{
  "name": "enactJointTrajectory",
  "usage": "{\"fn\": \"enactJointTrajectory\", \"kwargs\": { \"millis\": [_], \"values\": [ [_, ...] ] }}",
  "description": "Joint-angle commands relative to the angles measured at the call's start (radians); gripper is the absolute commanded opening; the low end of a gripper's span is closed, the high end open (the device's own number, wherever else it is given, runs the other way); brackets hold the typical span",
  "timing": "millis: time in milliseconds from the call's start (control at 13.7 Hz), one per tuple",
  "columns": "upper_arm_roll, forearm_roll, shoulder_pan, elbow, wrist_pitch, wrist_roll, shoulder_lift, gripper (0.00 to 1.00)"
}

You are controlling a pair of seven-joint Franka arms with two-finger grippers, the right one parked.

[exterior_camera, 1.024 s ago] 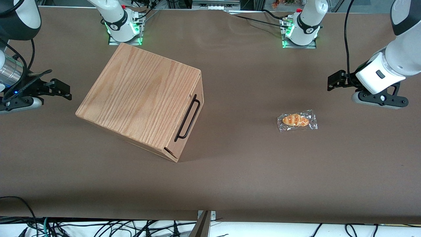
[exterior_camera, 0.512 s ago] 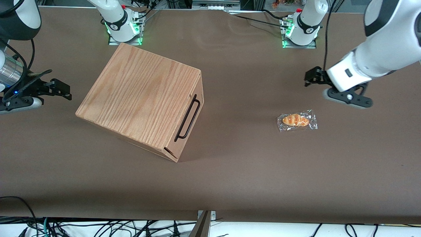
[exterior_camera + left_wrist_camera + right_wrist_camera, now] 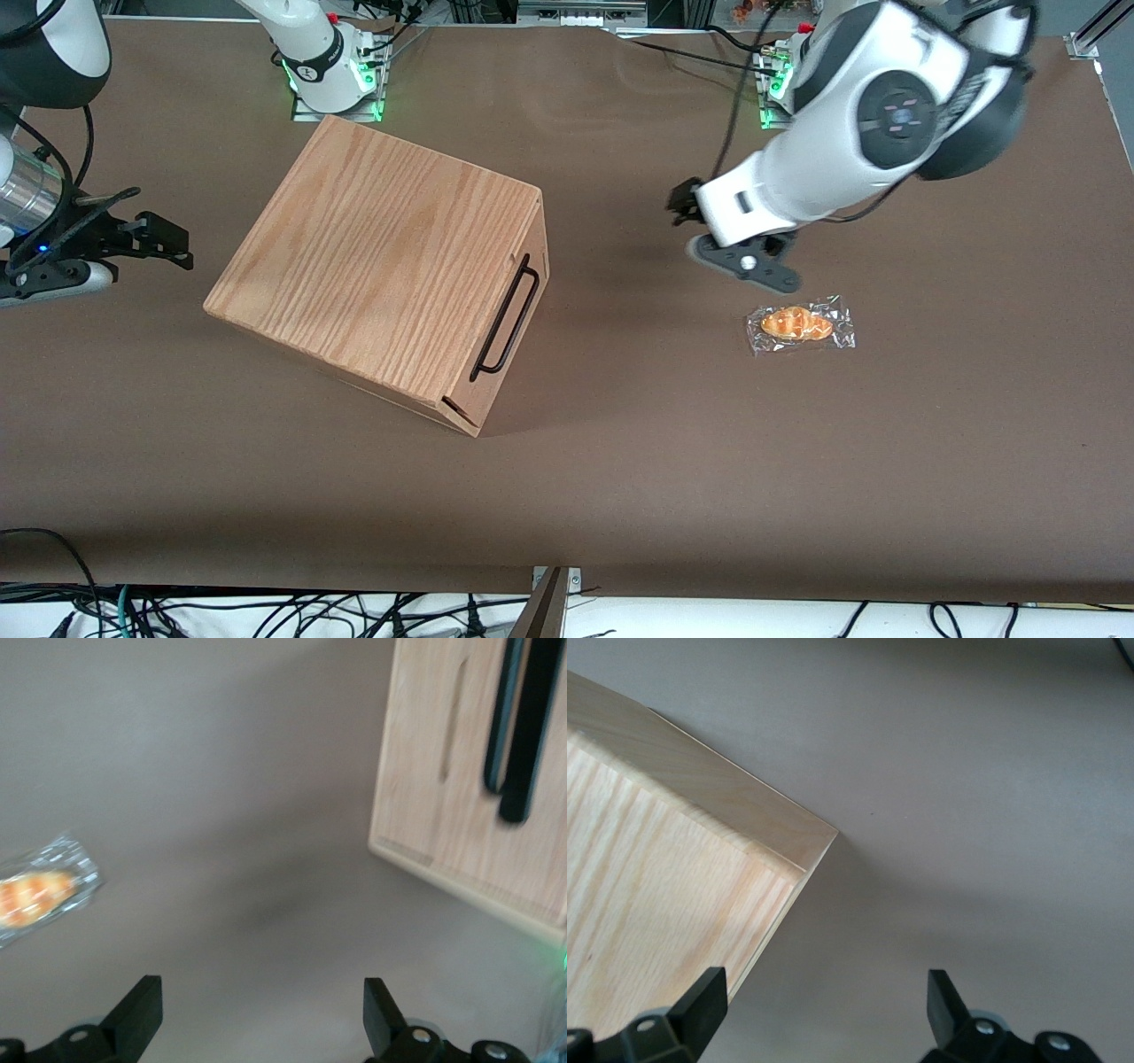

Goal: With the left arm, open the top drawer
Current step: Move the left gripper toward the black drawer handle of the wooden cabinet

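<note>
The oak-grain wooden box lies on the brown table, its front turned toward the working arm's end. The top drawer's front sits flush in the box and carries a long black bar handle. My left gripper hangs above the table between the box and a wrapped bread roll, well apart from the handle. It is open with nothing between its fingers. The white left arm reaches in over the table from its base.
A bread roll in a clear wrapper lies on the table, a little nearer the front camera than the gripper. Two arm bases with green lights stand at the table's back edge. Cables run along the front edge.
The left arm has swung in from the working arm's end of the table. Its gripper has travelled past the bread roll toward the box front. The box and roll have not moved.
</note>
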Motion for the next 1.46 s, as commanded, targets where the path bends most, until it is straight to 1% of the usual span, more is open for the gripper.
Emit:
{"fn": "enactJointTrajectory", "kwargs": {
  "millis": [0,73,220,293,512,732,1024,1244,1390],
  "values": [
    [0.013,-0.016,-0.105,0.066,0.127,-0.155,0.090,1.00],
    [0.013,-0.016,-0.126,0.067,0.204,-0.173,0.117,1.00],
    [0.013,-0.018,-0.131,0.085,0.322,-0.168,0.165,1.00],
    [0.013,-0.021,-0.128,0.114,0.338,-0.168,0.190,1.00],
    [0.013,-0.061,-0.119,0.203,0.361,-0.161,0.266,1.00],
    [0.015,-0.064,-0.150,0.205,0.394,-0.161,0.293,1.00],
    [0.013,-0.059,-0.165,0.204,0.476,-0.158,0.328,1.00],
    [0.015,-0.053,-0.200,0.194,0.546,-0.158,0.358,1.00],
    [0.015,-0.053,-0.200,0.191,0.554,-0.145,0.365,1.00]
  ]
}}
